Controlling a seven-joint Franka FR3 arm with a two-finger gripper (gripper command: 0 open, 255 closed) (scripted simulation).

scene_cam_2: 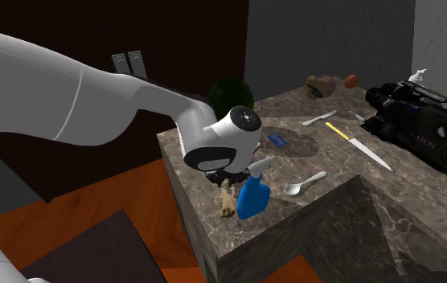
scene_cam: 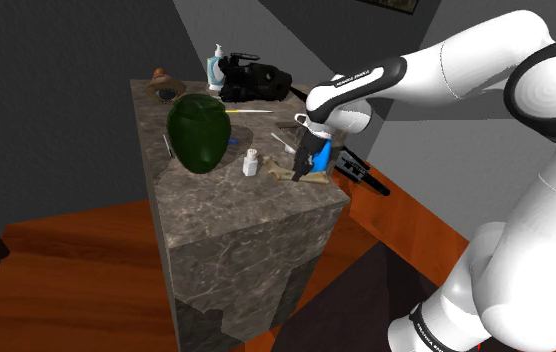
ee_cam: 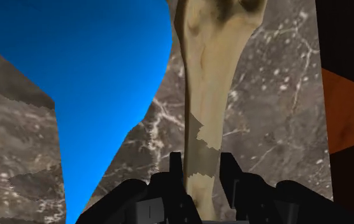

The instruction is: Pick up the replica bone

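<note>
Wrist view | pincer (ee_cam: 202, 159) pinching bone (ee_cam: 202, 108) at narrow shaft, easiest clamp | just beside blue bottle (ee_cam: 93, 76) | seems ready to lift

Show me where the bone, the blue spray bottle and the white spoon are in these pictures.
bone (ee_cam: 204, 95): wrist view, on the middle of its shaft.
blue spray bottle (scene_cam_2: 252, 200): second exterior view, on its body.
white spoon (scene_cam_2: 307, 182): second exterior view, on its handle.

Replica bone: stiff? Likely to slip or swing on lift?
Probably rigid: the bone shows a straight, solid shaft. Most of its length extends past the jaws, so it may pivot. The smooth, rounded shaft could slip.
</note>
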